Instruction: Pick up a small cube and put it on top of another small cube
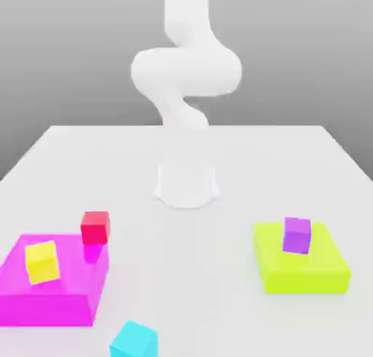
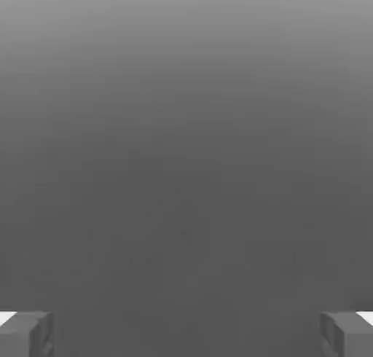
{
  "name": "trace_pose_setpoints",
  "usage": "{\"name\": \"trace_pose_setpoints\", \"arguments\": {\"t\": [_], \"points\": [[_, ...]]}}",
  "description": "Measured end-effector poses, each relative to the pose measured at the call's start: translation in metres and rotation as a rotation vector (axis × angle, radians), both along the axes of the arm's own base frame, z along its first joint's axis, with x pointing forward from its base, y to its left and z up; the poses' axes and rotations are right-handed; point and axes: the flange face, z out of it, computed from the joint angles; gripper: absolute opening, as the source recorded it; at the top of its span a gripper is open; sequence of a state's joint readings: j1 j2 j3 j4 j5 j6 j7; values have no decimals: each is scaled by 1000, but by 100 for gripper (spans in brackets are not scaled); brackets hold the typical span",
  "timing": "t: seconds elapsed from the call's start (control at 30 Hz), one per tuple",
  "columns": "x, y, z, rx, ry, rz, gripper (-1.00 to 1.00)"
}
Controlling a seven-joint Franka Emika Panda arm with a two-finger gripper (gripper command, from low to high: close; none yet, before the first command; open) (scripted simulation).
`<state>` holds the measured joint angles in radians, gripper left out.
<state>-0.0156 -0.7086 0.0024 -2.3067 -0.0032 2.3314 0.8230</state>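
Note:
Several small cubes sit on the white table (image 1: 218, 275). A red cube (image 1: 95, 226) stands on the far corner of a big magenta block (image 1: 73, 293), and a yellow cube (image 1: 42, 261) rests on top of that block. On a big lime block (image 1: 320, 272) at the exterior view's right sits a purple cube (image 1: 296, 234). A cyan cube (image 1: 134, 340) lies at the front edge. The white arm (image 1: 186, 71) rises from its base at the table's middle, well above the cubes. In the hand view my gripper (image 2: 186, 334) is open, its fingertips (image 2: 29, 334) wide apart with nothing between them.
The arm's round base (image 1: 187, 184) stands at the table's centre. The two big blocks flank the front area, with bare table between them. A grey backdrop lies behind the table's far edge.

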Motion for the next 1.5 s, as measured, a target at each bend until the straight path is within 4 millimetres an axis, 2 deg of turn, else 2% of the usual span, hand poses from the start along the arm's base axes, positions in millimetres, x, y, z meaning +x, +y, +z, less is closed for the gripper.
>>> {"name": "trace_pose_setpoints", "arguments": {"t": [0.1, 0.23, 0.37, 0.5, 0.7, 0.87, 1.03, 1.07, 1.23, 1.27, 1.3, 1.43, 1.5], "points": [[38, -7, -45, 15, 83, -39, 0], [78, -18, -108, 35, 188, -89, 0], [109, -31, -176, 56, 292, -140, 0], [128, -43, -247, 77, 396, -191, 0], [137, -63, -359, 113, 551, -274, 0], [126, -72, -452, 141, 681, -335, 0], [120, -75, -526, 150, 721, -355, 0], [120, -75, -539, 151, 722, -356, -100], [120, -75, -538, 150, 721, -356, -100], [120, -75, -544, 150, 721, -356, -100], [120, -75, -541, 150, 721, -356, -100], [120, -75, -496, 151, 721, -356, -100], [111, -84, -473, 149, 721, -365, -100]]}}
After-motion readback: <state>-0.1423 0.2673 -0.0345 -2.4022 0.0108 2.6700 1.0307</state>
